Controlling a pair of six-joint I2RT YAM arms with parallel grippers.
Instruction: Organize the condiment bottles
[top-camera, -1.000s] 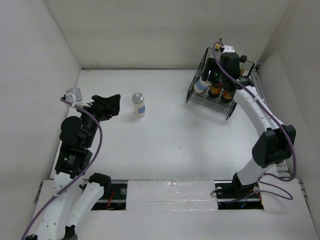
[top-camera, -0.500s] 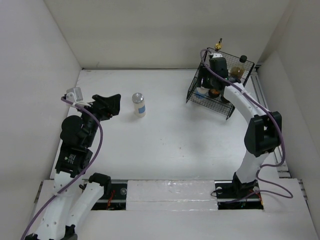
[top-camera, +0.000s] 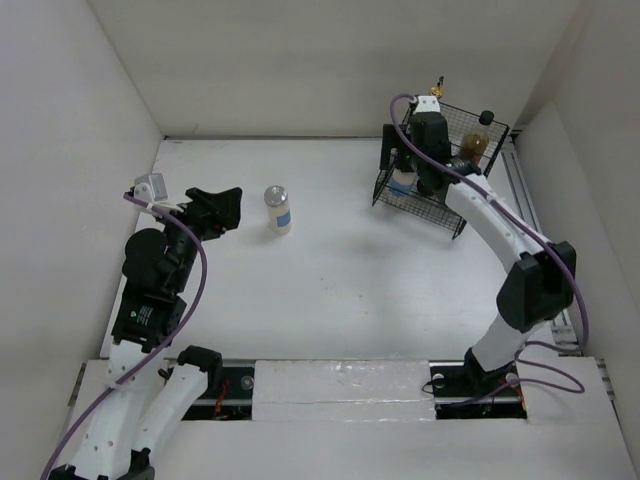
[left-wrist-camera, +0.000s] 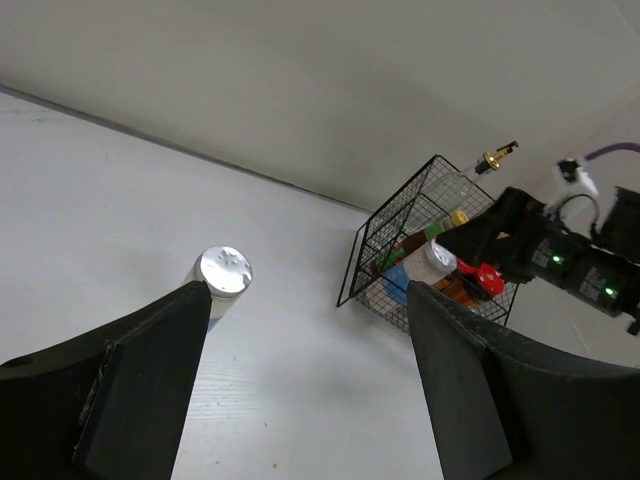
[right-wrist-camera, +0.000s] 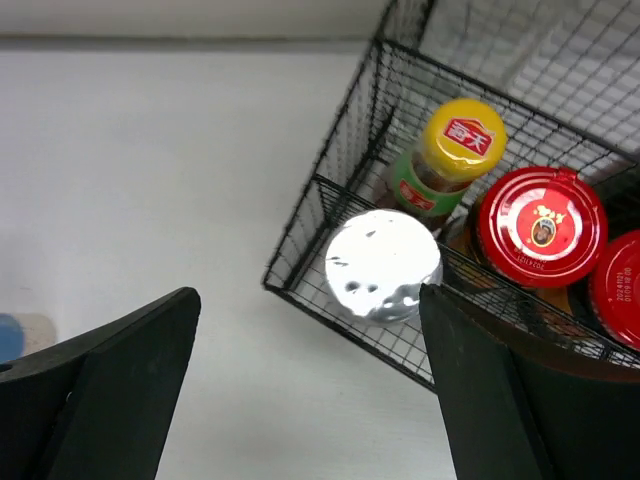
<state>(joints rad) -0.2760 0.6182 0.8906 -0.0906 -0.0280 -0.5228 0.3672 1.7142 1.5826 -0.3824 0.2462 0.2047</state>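
Observation:
One white shaker with a silver lid and a blue label stands alone on the table; the left wrist view has it just past my left finger. My left gripper is open and empty, a short way left of it. My right gripper hangs open above the left corner of the black wire basket. In the basket stand a second shaker, a yellow-capped bottle, two red-lidded jars, a black-capped bottle and a gold-capped bottle.
The basket sits at the far right corner, close to the back and right walls. White walls enclose the table on three sides. Both arm bases stand at the near edge.
My right gripper has opened wide and moved slightly left near the basket's left corner. The left arm and the lone shaker have not moved.

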